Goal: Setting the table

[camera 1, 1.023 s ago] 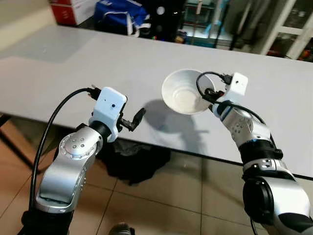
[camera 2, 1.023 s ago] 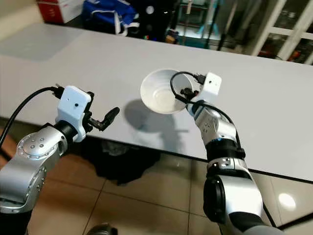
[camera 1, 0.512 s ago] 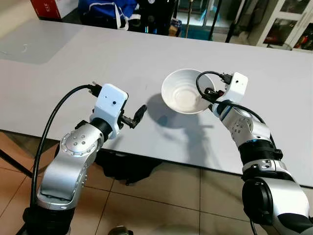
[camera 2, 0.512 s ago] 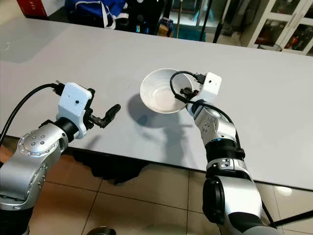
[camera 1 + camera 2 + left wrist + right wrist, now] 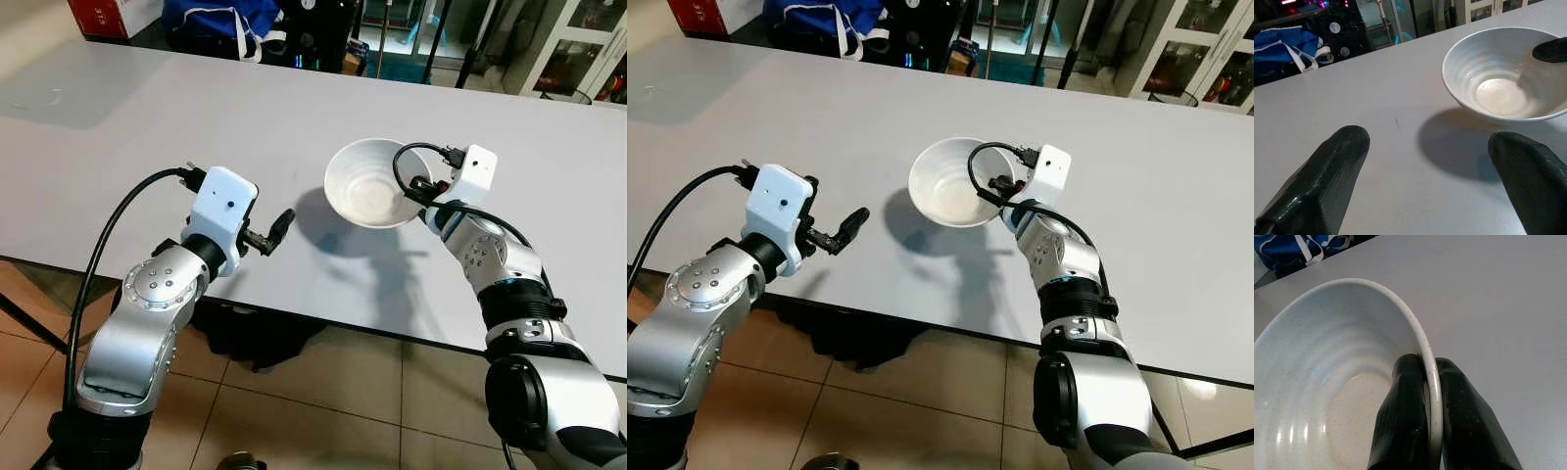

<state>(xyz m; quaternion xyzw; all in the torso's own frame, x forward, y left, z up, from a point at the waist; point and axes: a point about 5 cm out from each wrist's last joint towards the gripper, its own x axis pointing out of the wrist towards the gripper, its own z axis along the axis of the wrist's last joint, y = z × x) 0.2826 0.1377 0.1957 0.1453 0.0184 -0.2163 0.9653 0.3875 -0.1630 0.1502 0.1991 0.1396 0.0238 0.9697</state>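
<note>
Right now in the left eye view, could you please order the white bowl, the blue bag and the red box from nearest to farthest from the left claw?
From the left claw:
1. White bowl, held over the table just to its right by the right claw.
2. Blue bag, beyond the table's far edge.
3. Red box, far left corner; close to the bag, slightly farther.

Long pale grey table (image 5: pixel 147 117), smooth matte top, runs across view from robot's left to right. Near edge dark, thin. Surface bare where visible; nothing seen resting directly on it. Dark shadow (image 5: pixel 338 230) falls on top near front edge, toward middle. Softer, lighter patch on far left part of top. Faint small mark on surface in left wrist view. Beneath table: brown tiled floor (image 5: pixel 323 392) with pale grout lines; dark bundle (image 5: pixel 260 333) lies on tiles under near edge.
</note>
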